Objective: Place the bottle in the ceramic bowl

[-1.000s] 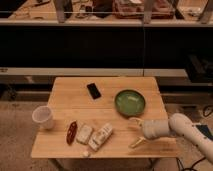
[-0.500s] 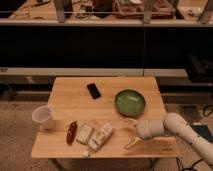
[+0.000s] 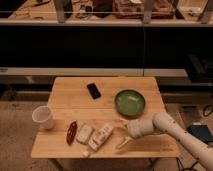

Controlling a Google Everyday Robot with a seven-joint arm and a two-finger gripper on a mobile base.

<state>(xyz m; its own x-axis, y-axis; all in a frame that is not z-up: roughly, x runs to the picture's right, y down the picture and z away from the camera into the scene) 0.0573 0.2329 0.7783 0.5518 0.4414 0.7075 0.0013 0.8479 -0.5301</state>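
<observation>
White arm entered from the lower right, forearm sloped up and leftward low over the table's [image 3: 65, 97] right edge, wrist roughly level. Pincer [image 3: 119, 136] stood open, its two pale fingers [image 3: 121, 145] spread wide and pointing left, just right of the bottle [image 3: 101, 136]. Whether the upper finger touched the bottle's cap end could not be told from here; nothing was held. Bottle lay on its side on the table, slanted, beside a flat white packet [image 3: 84, 133] and a dark red slender object [image 3: 71, 132]. Ceramic bowl [image 3: 130, 103] sat behind the pincer, apart from it. White cup [image 3: 43, 116] at the left edge, black phone [image 3: 93, 90] toward the back. Against the earlier frames, the pincer had moved leftward, nearing the bottle; the objects had not shifted.
</observation>
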